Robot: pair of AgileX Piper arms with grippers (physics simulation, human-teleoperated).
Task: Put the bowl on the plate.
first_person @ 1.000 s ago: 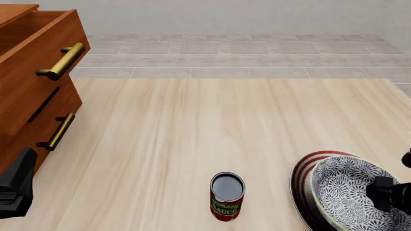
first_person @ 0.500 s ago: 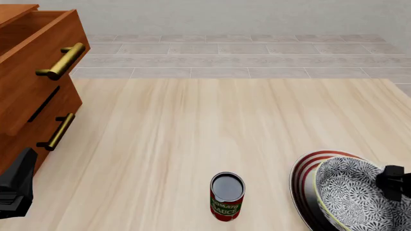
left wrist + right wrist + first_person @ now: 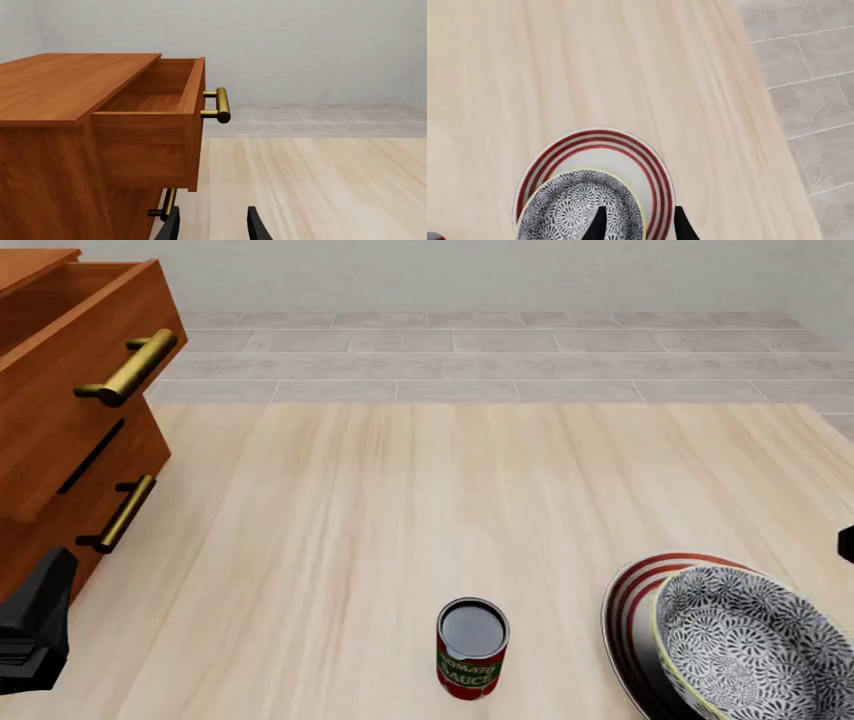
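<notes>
The grey-blue floral bowl [image 3: 754, 645] sits on the white plate [image 3: 630, 602] with red rings at the table's near right corner, off-centre toward the plate's right. In the right wrist view the bowl [image 3: 570, 212] and plate [image 3: 657, 175] lie well below my right gripper [image 3: 639, 227], which is open and holds nothing. In the front view only a black sliver of the right arm [image 3: 846, 543] shows at the right edge. My left gripper [image 3: 212, 229] is open and empty beside the wooden cabinet.
A tomato sauce can [image 3: 473, 647] stands upright left of the plate. A wooden cabinet [image 3: 67, 430] with an open top drawer [image 3: 157, 100] and brass handles fills the left side. My left arm [image 3: 34, 635] rests beside its front.
My right gripper has let go of the bowl's right rim and lifted away up and to the right, almost out of the front view. The bowl stays on the plate. Left arm unmoved.
</notes>
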